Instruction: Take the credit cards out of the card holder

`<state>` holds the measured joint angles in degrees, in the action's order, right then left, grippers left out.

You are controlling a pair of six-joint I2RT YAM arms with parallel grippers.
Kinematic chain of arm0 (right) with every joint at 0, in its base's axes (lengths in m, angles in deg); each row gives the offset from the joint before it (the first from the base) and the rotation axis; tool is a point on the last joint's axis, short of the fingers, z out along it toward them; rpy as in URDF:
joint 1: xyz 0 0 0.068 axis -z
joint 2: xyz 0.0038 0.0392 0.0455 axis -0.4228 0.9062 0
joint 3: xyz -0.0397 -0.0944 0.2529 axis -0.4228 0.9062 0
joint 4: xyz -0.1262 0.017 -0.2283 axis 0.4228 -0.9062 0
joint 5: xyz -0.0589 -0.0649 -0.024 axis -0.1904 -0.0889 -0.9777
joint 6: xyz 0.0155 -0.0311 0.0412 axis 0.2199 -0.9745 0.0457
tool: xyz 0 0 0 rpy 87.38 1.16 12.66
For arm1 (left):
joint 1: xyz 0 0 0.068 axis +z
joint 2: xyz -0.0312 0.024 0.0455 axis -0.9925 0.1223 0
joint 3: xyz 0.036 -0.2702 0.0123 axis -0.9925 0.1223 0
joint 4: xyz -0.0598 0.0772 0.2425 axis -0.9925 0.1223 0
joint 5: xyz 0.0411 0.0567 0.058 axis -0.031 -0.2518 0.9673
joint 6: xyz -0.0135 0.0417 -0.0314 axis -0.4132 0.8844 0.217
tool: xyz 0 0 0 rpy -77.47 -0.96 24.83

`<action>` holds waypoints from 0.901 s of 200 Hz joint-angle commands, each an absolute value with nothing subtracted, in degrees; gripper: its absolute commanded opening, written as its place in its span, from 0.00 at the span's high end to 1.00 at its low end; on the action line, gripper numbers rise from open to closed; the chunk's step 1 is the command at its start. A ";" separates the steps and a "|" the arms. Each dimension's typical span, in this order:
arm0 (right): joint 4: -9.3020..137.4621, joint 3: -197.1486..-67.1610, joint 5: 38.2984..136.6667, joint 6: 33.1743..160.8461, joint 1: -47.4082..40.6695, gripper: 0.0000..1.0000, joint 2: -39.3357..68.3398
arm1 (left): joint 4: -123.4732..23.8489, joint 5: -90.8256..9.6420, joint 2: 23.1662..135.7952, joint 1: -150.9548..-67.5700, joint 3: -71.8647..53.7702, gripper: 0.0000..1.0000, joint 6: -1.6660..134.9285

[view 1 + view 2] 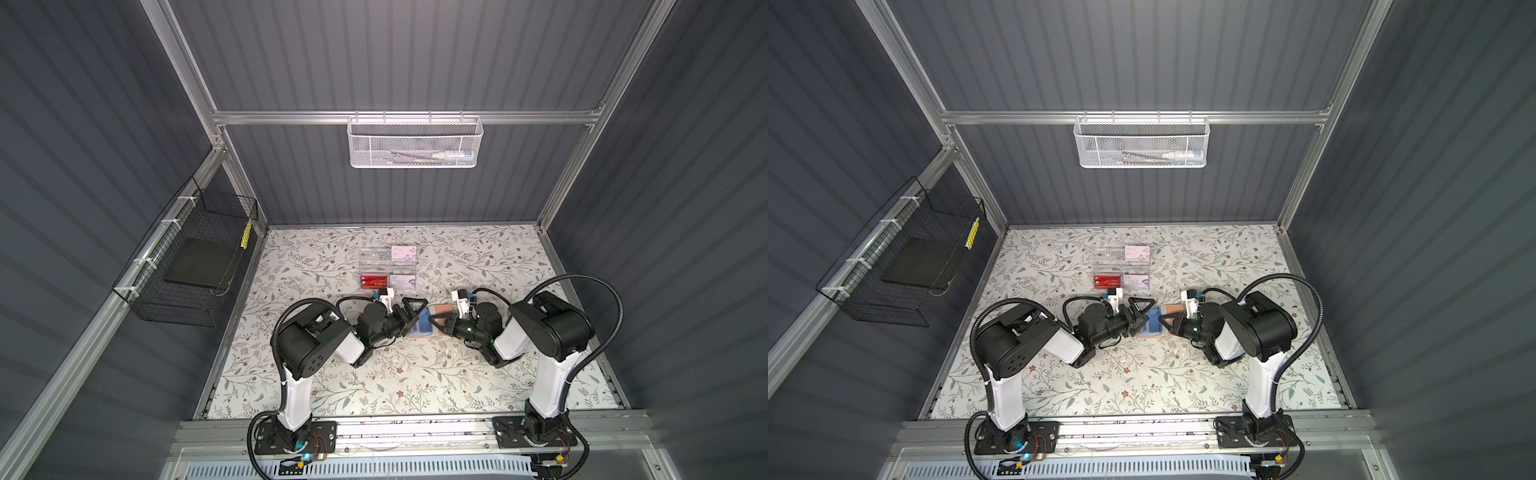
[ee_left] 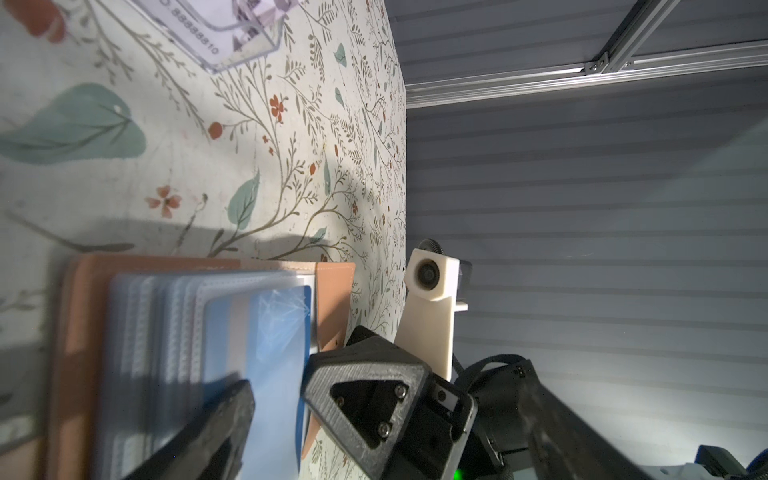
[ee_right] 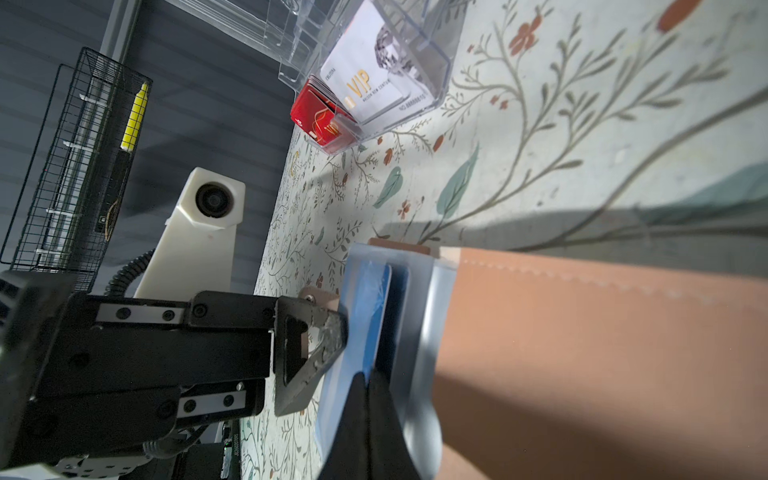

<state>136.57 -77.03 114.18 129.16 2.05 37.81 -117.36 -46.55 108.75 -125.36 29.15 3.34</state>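
The tan card holder [image 1: 444,309] [image 1: 1174,309] lies open mid-table, its clear sleeve pages fanned out [image 2: 166,332]. A blue credit card [image 1: 424,325] [image 3: 370,307] sticks partway out of the top sleeve. My right gripper [image 1: 433,322] [image 3: 368,376] is shut on that card's edge, reaching in from the right. My left gripper [image 1: 417,313] [image 2: 386,382] stands wide open on the holder's left side. One of its fingers [image 2: 232,403] lies over the sleeve pages beside the card. The holder's tan cover [image 3: 582,353] lies flat. Whether other cards sit in the sleeves is hidden.
A clear acrylic box [image 1: 386,266] [image 3: 386,70] stands behind the holder, with red and white VIP cards in its near compartments. A black wire basket [image 1: 187,266] hangs on the left wall and a white mesh basket [image 1: 415,143] on the back rail.
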 commanded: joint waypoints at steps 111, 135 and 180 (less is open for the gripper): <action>132.13 -75.47 116.19 128.01 2.80 1.00 37.93 | -98.76 -48.45 103.95 -125.04 27.05 0.00 9.81; 132.18 -75.29 116.52 127.94 3.12 1.00 37.60 | -98.44 -48.45 103.35 -125.01 27.10 0.00 10.15; 132.62 -74.76 117.16 128.10 4.00 1.00 37.17 | -94.92 -48.10 100.57 -125.05 26.68 0.00 11.93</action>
